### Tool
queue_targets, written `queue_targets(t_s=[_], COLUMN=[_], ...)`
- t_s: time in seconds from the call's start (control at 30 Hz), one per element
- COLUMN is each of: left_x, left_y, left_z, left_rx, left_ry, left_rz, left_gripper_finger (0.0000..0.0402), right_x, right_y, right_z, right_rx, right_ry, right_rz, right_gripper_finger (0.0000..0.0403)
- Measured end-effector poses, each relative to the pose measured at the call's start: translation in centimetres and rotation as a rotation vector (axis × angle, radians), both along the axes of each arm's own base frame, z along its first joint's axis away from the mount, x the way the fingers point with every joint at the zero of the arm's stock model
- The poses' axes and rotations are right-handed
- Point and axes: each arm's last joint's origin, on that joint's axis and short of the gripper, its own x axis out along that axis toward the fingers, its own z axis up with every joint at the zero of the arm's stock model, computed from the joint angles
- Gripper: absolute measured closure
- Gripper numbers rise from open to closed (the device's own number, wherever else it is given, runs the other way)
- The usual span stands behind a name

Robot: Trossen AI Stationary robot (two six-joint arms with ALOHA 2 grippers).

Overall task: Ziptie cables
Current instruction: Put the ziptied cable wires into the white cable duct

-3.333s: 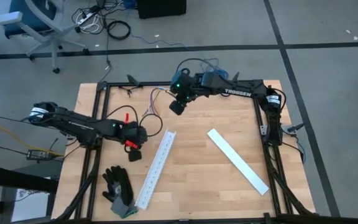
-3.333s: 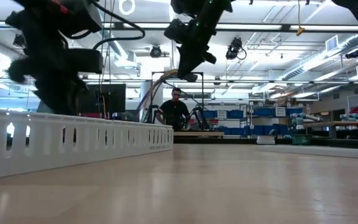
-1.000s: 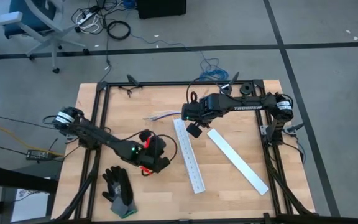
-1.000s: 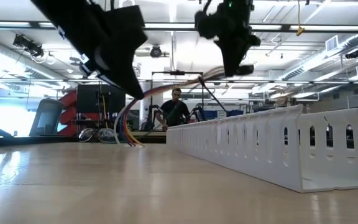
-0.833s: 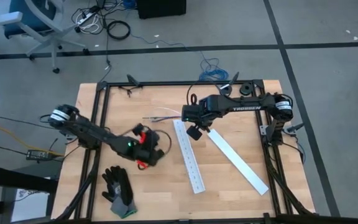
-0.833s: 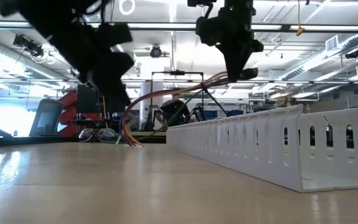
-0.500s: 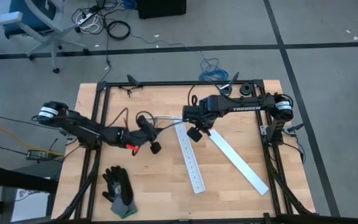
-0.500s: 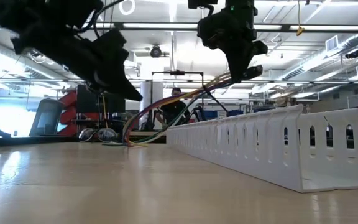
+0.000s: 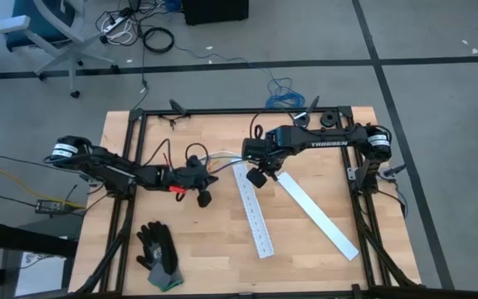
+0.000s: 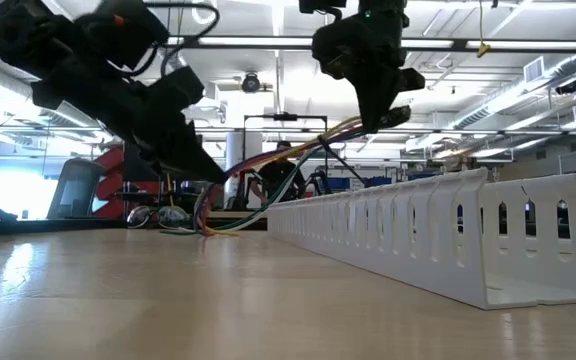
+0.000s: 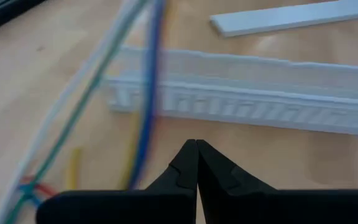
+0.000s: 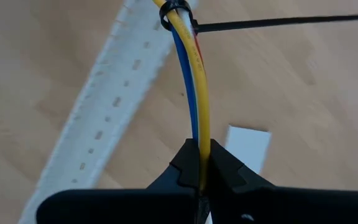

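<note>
The cables (image 12: 194,87), a bundle of yellow, blue, red and pale wires, run from my right gripper (image 12: 199,163) in an arc (image 10: 288,160) down to the table. The ziptie (image 12: 174,14) is looped round the bundle just beyond the right fingers, and its thin black tail (image 12: 278,22) sticks out sideways. My right gripper (image 9: 247,155) is shut on the cables above the table's far middle. My left gripper (image 11: 196,144) is shut with nothing visible between its fingertips. It hovers (image 10: 206,165) beside the cables' lower stretch (image 11: 145,118). My right gripper pinches the cable bundle (image 12: 197,146) between its two fingers, a short way from the ziptie's loop. The fingers come steeply from above. The bundle hangs clear of the table here and bows down, its loose ends (image 10: 208,228) resting on the wood.
A long white slotted strip (image 9: 251,208) lies on the table under and beside the cables, with a flat white strip (image 9: 315,214) to its right. A dark glove (image 9: 160,253) lies at the near left. A blue wire coil (image 9: 285,91) sits beyond the far edge.
My left gripper has moved a little to the right and toward the far edge and tipped more level, ending beside the cables. The cables' middle stretch now runs straighter from my right gripper toward the left one, and their loose ends stay on the table.
</note>
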Motion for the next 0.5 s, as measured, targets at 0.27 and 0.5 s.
queue_targets(t_s=[0.27,0.5], left_x=[-0.3,-0.7], left_y=[4.1,7.1], left_z=[-0.3,-0.4], left_rx=[-0.025,-0.070], left_ry=[0.045,0.054], left_rz=[0.028,0.011], left_gripper_finger=[0.0393,0.0393], right_x=[0.7,1.0], right_y=[0.9,1.6], right_z=[0.2,0.2], right_rx=[0.013,0.011], right_ry=[-0.080,-0.111], right_rz=[-0.049,-0.136], right_gripper_finger=[0.0401,0.0401])
